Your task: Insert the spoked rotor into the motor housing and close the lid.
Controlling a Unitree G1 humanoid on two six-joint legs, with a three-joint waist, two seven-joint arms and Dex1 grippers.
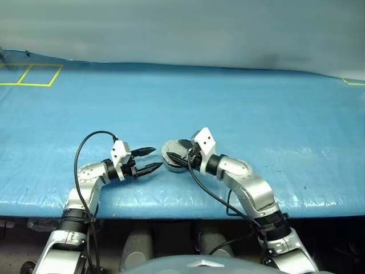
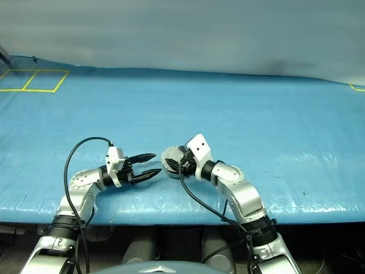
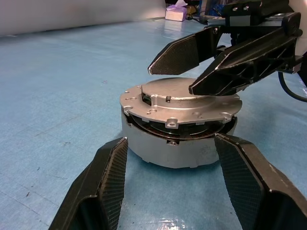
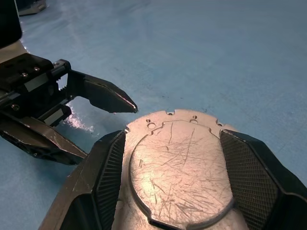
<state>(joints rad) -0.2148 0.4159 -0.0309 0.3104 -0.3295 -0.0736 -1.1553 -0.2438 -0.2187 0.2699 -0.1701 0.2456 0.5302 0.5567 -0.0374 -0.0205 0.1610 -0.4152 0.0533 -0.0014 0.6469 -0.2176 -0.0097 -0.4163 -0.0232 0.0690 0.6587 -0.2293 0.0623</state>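
Blue-covered bench (image 1: 239,103) carries the motor housing (image 3: 180,143) near its front edge, the lid (image 3: 182,103) sitting slightly askew on top, my right tool (image 3: 184,64) spread wide just above it, my left tool (image 1: 149,159) wide at its nine o'clock.

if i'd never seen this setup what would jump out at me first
Likely the motor housing, a silver-grey cylinder on the blue table near its front edge, with the lid lying on top, slightly askew. The right gripper hangs open over the lid, a finger on either side. The left gripper faces the housing from the other side, level and open, not touching it.
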